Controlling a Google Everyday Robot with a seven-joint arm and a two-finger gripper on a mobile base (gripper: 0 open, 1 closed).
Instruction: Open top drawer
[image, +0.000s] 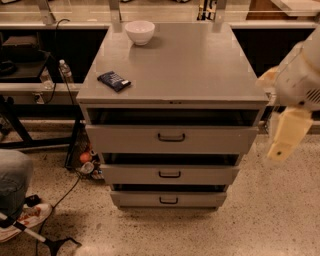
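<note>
Camera view puts the top drawer (125, 139) at the middle of the frame, directly under the grey counter (200, 65) and above two shallower drawers, the middle drawer (210, 175) and the bottom drawer (200, 200). A dark gap runs along the top edge of its front; whether that means it is already out a little is hard to say.

The drawer looks like sheet metal: stiff, smooth-faced and probably fairly heavy, so it should slide as one rigid piece on its runners rather than flex. The flat front offers nothing to grip. The only sensible place to take hold is the small dark pull handle (171, 137) at its centre, hooked or pinched from the front and drawn straight outward, level, so the box does not bind sideways.

The hand (286, 134) hangs at the right side of the frame, beside the cabinet's right edge and about level with the top drawer, well apart from the handle and touching nothing. It is spread fully open.

On the counter sit a white bowl (139, 31) near the back and a dark packet (114, 80) toward the front left; a jerky pull could shake them.
</note>
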